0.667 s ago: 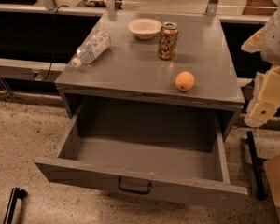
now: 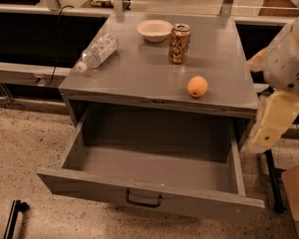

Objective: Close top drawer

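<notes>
not much had changed from a moment earlier: the wide grey metal top drawer [image 2: 149,198] hung just as far open under the grey desk [image 2: 139,78]. the cream end effector [image 2: 275,121] hovered off the desk's right edge, clear of the drawer, and it was wide open. on the desk sat a clear plastic bottle [image 2: 97,51] on its side, a white bowl [image 2: 154,30], a brown drink can [image 2: 179,44] and an orange [image 2: 197,86]. the floor [image 2: 25,143] was speckled.

Grey surface [image 2: 139,76] — bottle [image 2: 97,51] lying flat, bowl [image 2: 154,30], can [image 2: 179,44] upright, orange [image 2: 197,86] — pincer [image 2: 266,128] hangs beside its right edge.
</notes>
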Robot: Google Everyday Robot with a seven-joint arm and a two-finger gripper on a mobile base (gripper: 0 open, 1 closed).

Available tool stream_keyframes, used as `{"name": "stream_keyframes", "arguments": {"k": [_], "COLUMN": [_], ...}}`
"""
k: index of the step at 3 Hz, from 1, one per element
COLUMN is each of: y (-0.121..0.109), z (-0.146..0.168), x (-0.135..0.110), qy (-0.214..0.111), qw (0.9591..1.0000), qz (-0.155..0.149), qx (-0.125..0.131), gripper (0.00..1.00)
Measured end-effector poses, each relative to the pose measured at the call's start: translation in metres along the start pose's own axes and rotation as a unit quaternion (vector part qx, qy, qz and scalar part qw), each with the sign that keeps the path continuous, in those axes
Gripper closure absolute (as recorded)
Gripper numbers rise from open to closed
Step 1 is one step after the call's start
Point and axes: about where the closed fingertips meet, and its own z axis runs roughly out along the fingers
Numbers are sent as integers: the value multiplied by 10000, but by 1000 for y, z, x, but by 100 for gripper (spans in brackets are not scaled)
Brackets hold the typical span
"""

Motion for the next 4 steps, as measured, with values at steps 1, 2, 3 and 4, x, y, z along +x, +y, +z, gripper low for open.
{"name": "stream_keyframes", "arguments": {"k": [1,2,3,4], "y": [48,94,126,141], "z": [30,81,143,172], "x": [-42,-76,-77,-65], "qy": [-522,-975,-1077,-995], "qw": [9983,9946,9935,9944], "qz": [-269,-326,-246,-183], "qx": [-30,-143,-280,-299], "gripper": [6,25,47,70]}}
